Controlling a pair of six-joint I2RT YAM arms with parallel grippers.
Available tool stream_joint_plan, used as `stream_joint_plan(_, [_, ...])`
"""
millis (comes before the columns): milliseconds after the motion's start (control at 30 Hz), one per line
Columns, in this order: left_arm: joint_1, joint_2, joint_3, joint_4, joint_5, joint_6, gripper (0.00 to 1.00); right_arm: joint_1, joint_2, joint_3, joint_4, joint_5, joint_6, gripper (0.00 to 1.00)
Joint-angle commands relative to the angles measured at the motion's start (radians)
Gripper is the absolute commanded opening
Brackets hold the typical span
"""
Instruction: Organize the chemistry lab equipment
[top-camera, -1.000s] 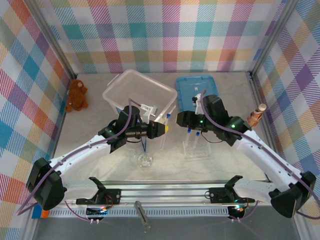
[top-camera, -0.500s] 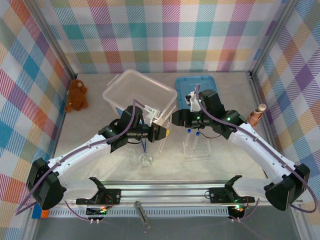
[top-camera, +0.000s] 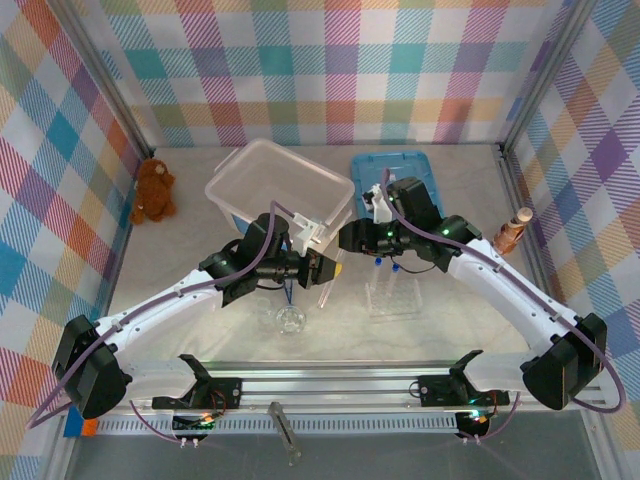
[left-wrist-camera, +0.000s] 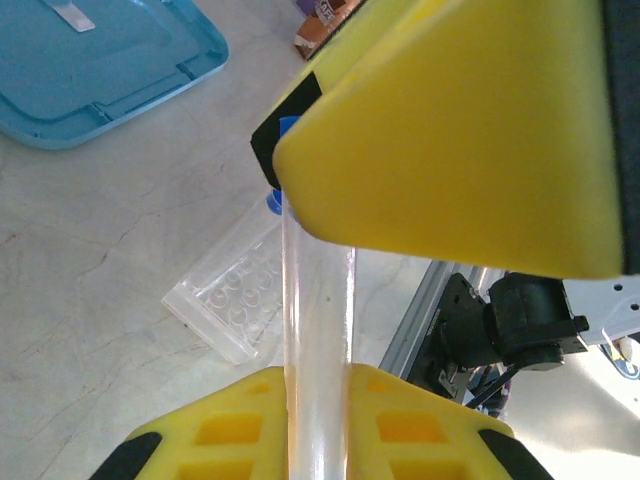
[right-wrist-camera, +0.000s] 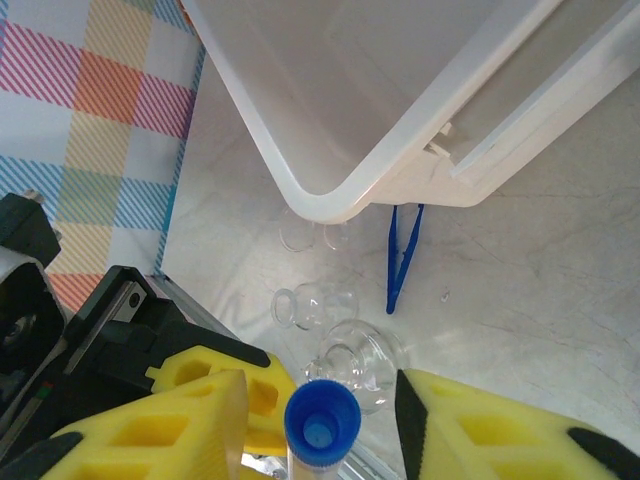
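My left gripper (top-camera: 325, 268) is shut on a slim clear test tube (left-wrist-camera: 318, 320) with a blue cap (right-wrist-camera: 322, 425); the tube is held at a slant above the table. My right gripper (top-camera: 346, 240) has come in from the right. Its yellow fingers (right-wrist-camera: 470, 425) stand open on either side of the cap, with a gap on both sides. The clear tube rack (top-camera: 392, 296) stands right of the tube with two capped tubes (top-camera: 379, 263) in it. Small round glassware (right-wrist-camera: 356, 364) and dark-blue tweezers (right-wrist-camera: 403, 256) lie on the table below.
A clear plastic bin (top-camera: 262, 180) stands at the back, a blue lid (top-camera: 398, 172) flat beside it. A brown teddy bear (top-camera: 153, 190) sits at the far left wall. A brown bottle-shaped object (top-camera: 513, 232) is at the right wall.
My right gripper has edged left to the held tube's cap, and its jaws have narrowed a little. The left gripper and tube have edged slightly toward the front.
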Motion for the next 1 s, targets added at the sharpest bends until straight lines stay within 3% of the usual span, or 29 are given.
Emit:
stream_joint_plan(0, [-0.016, 0.003, 0.034, -0.007, -0.006, 0.02, 0.15, -0.006, 0.011, 0.009, 0.023, -0.037, -0.012, 0.38])
stream_joint_plan(467, [-0.017, 0.026, 0.055, -0.009, -0.021, 0.017, 0.16, -0.006, 0.001, 0.003, -0.024, -0.045, -0.049, 0.2])
stream_joint_plan(733, [-0.016, 0.008, 0.068, -0.01, -0.057, 0.003, 0.52, -0.005, -0.055, 0.008, -0.042, 0.027, -0.06, 0.19])
stream_joint_plan(967, [-0.015, -0.054, 0.058, -0.027, -0.136, 0.007, 0.54, -0.006, -0.151, 0.035, -0.092, 0.193, -0.105, 0.21])
